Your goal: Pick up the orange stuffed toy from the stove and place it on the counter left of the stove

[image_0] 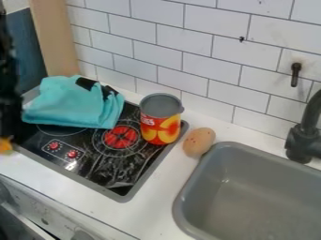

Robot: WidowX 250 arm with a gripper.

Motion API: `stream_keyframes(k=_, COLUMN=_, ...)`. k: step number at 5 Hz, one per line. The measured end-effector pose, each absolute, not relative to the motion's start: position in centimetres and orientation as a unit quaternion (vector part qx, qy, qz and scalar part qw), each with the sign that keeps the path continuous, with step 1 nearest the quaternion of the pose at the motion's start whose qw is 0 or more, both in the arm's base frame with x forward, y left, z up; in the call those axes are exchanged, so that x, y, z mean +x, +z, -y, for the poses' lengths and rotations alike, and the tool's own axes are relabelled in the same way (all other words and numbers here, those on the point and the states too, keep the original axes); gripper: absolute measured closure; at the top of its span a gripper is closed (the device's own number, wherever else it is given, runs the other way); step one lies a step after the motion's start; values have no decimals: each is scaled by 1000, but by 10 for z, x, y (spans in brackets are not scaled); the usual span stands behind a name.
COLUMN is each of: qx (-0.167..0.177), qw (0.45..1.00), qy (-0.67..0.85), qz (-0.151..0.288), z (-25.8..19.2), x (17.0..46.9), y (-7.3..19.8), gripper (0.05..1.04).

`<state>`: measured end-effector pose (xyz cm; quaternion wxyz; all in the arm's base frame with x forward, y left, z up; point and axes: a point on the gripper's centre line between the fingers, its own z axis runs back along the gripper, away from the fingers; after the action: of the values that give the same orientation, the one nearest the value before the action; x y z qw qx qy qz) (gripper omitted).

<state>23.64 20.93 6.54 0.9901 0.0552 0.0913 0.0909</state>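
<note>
- While the black robot gripper [7,132] is by the left side of the black stove top [91,161], I cannot tell if it is open, closed or holding something.
- A small orange and yellow thing [5,146] is just under the gripper, near the stove's front left corner. I cannot tell if they touch.
- A soft blue-green cloth [72,105] is bunched up on the stove's back left part.
- A tall red and yellow can [161,123] stands upright near the stove's right edge.
- A tan egg-shaped thing with red spots [199,142] lies just right of the stove, beside the grey sink [181,211].
- For good handling, a slow, straight lift looks best, since the cloth's folds could snag.
- The tile wall [188,54] behind the stove leaves little room for a wide swing. The stove's bare front part gives more room, but its raised rim could bump something low.
</note>
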Motion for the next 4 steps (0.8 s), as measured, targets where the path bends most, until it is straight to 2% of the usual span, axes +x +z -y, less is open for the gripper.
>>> stream_keyframes(k=1, qx=130, qw=986, qy=75, qz=-70, z=-189, x=246, y=115, gripper=78)
stream_keyframes(k=2, qx=157, qw=985, qy=9, qz=-65, z=-143, x=264, y=135, gripper=81)
stream_keyframes(k=3, qx=129, qw=988, qy=-80, qz=-27, z=-95, x=294, y=145, gripper=81)
stream_keyframes(k=4, qx=95, qw=984, qy=-145, qz=-33, z=-45, x=303, y=139, gripper=81)
